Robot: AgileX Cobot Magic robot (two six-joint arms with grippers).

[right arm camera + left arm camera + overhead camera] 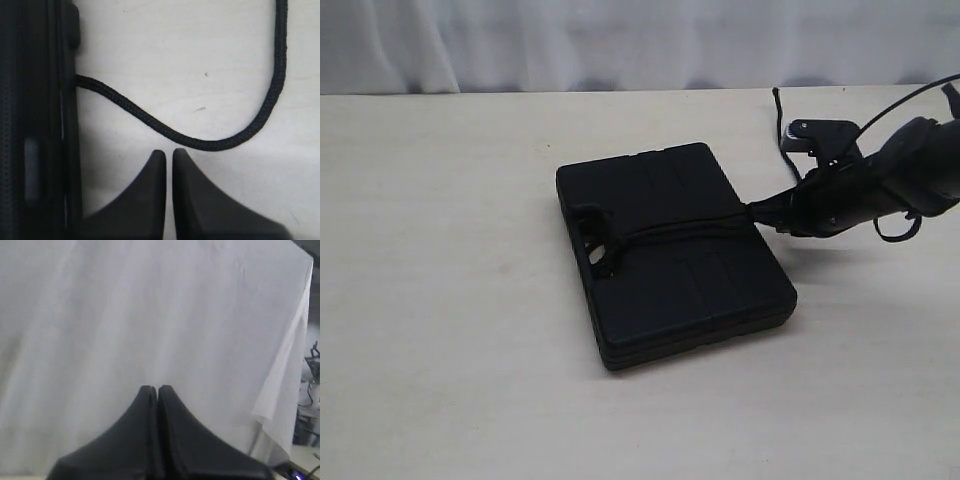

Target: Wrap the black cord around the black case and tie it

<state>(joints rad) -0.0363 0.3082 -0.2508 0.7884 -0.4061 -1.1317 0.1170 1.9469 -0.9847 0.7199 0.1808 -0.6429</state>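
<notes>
Exterior view: black cord (688, 231) across black case (655, 185)

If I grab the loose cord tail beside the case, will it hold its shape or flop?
Likely floppy: the black cord lies in a slack curve on the table, so it should droop wherever pinched. Its braided surface probably grips well. Pulling hard may drag the black case, since the cord is wrapped across it.
</notes>
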